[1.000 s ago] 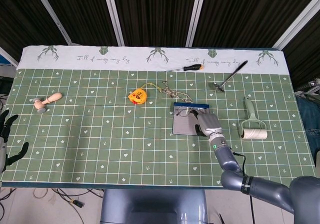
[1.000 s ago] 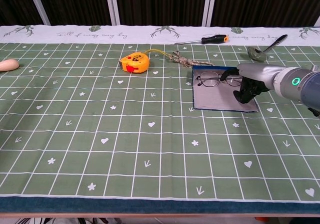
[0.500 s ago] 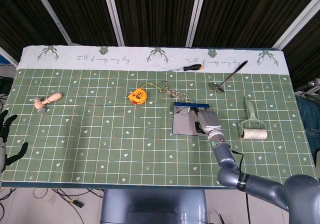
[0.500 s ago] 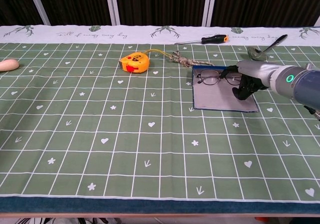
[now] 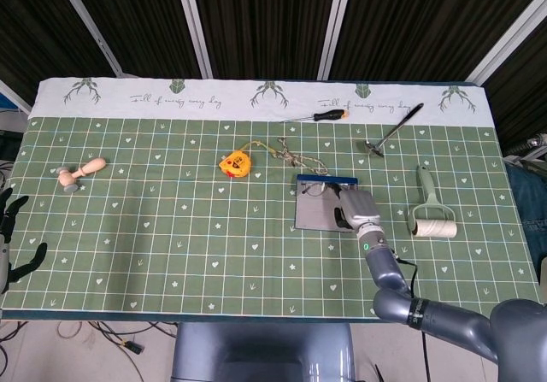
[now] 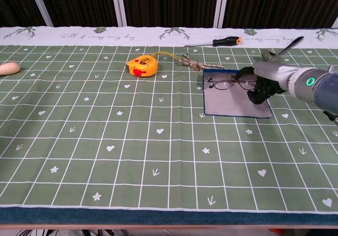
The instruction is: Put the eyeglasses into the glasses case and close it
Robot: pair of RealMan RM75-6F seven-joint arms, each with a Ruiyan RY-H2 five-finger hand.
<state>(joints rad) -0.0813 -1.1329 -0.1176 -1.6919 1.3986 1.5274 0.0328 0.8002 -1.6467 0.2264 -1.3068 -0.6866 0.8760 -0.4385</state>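
Eyeglasses (image 6: 230, 81) lie on the open glasses case (image 6: 232, 101). My right hand (image 6: 262, 86) is curled at their right end; I cannot tell whether it grips them. The case is not yet closed.

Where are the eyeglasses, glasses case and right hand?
eyeglasses (image 6: 221, 81), chest view, left lens.
glasses case (image 6: 228, 103), chest view, bare grey inner panel.
right hand (image 6: 261, 85), chest view, middle of the hand, at the glasses' right end.
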